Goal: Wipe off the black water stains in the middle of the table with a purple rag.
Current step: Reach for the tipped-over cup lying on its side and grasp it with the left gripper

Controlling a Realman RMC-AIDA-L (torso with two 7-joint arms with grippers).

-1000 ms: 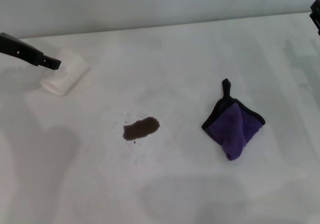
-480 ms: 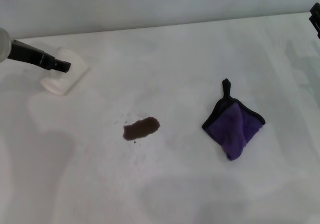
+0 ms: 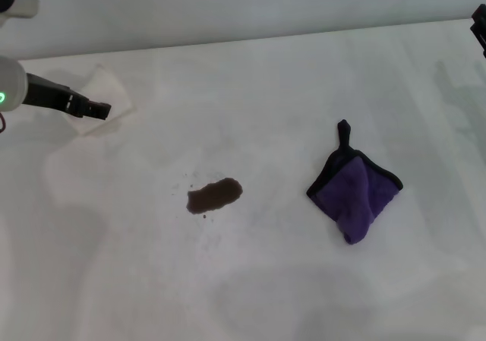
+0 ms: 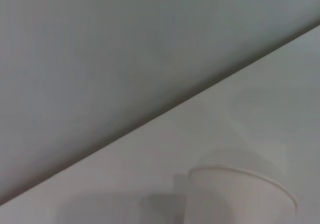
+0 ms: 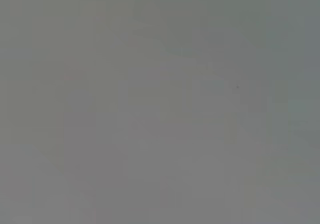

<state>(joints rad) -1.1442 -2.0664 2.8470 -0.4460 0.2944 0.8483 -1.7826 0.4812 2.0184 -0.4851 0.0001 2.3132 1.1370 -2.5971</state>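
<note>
Judging by the layout, you had not yet picked up the purple rag (image 3: 354,197), lying untouched toward the tabletop's (image 3: 250,75) right edge, apart from the black water stains (image 3: 214,195) mid-tabletop. Your right gripper (image 3: 479,23), at the far right corner, needed to reach it; I could not tell either gripper's fingers, with the left gripper (image 3: 97,110) over the paper cup (image 3: 102,92) at the far left.

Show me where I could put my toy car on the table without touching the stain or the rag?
The widest bare patch of the table is the near side, below the black water stains and the purple rag. The strip between stain and rag is bare too, as is the far middle. The far left is crowded: the left gripper hovers over the paper cup.
</note>
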